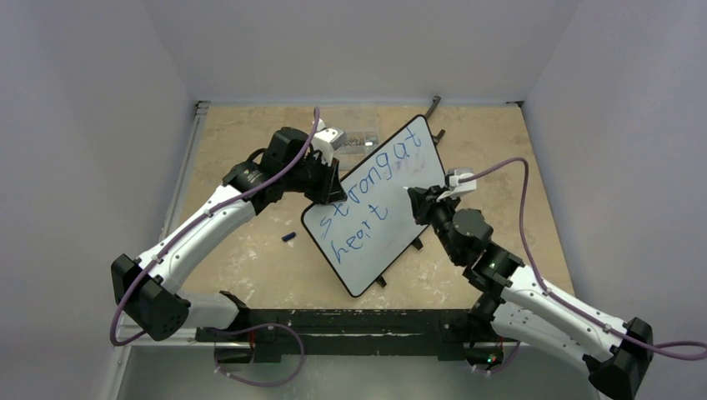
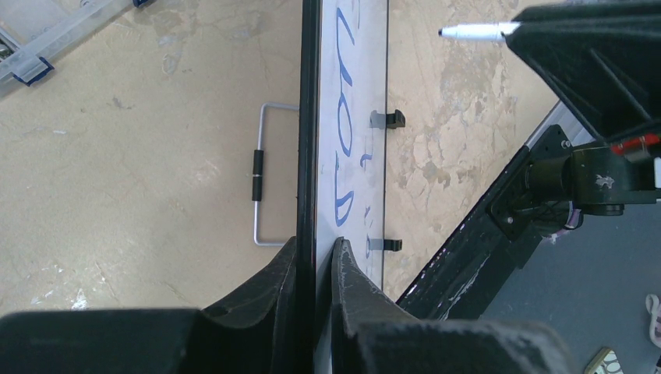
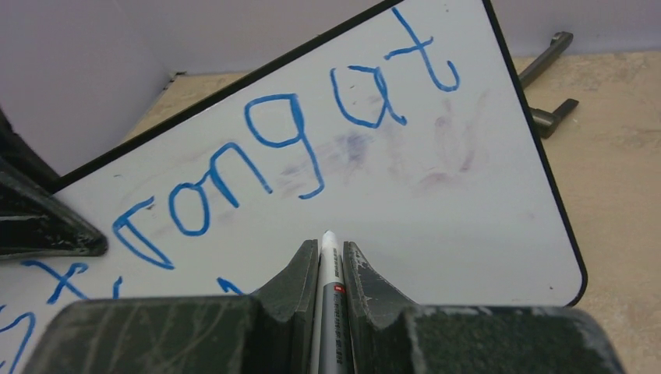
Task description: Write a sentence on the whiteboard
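The whiteboard [image 1: 398, 223] stands tilted on its edge at the table's middle. My left gripper [image 1: 327, 197] is shut on its upper left rim; in the left wrist view the fingers [image 2: 314, 246] pinch the black frame, with the whiteboard [image 2: 355, 93] seen edge-on. The sentence [image 1: 364, 190] is blue lettering in two rows, "strong at" over "heart", and its top row [image 3: 281, 134] also shows in the right wrist view. My right gripper [image 3: 323, 248] is shut on a white marker [image 3: 328, 274]. The marker [image 2: 475, 31] has its tip a little off the whiteboard's face [image 3: 452, 226], right of "heart".
A small blue cap [image 1: 288, 237] lies on the table left of the board. A clear parts box [image 1: 360, 137] sits behind it. A black bar tool [image 1: 432, 108] lies at the back. A wire stand [image 2: 261, 175] and two black clips [image 2: 387, 118] flank the board.
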Action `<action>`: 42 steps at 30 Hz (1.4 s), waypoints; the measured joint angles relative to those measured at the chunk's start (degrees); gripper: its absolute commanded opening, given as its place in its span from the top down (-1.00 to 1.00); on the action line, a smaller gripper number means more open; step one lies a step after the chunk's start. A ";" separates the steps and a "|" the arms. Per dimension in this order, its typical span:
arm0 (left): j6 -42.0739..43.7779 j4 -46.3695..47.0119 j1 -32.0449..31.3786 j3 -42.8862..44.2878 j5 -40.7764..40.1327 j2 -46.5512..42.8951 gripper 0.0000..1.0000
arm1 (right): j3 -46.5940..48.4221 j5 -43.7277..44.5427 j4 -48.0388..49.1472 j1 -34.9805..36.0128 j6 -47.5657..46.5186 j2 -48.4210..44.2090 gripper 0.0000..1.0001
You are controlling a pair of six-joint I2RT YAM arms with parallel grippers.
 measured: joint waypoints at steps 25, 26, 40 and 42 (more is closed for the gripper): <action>0.00 -0.04 0.00 -0.04 0.07 -0.11 1.00 | -4.74 -32.63 0.46 -19.67 3.63 -0.70 1.00; 0.00 -0.04 0.00 -0.04 0.07 -0.11 1.00 | -4.90 -34.82 0.66 -19.69 3.48 -1.25 1.00; -0.15 -0.17 0.02 -0.04 -0.42 -0.11 1.00 | -11.17 -42.40 2.64 -9.62 7.13 -1.79 1.00; -0.15 -0.20 0.02 -0.04 -0.57 -0.09 1.00 | -11.32 -41.03 3.15 -5.09 7.54 -0.42 1.00</action>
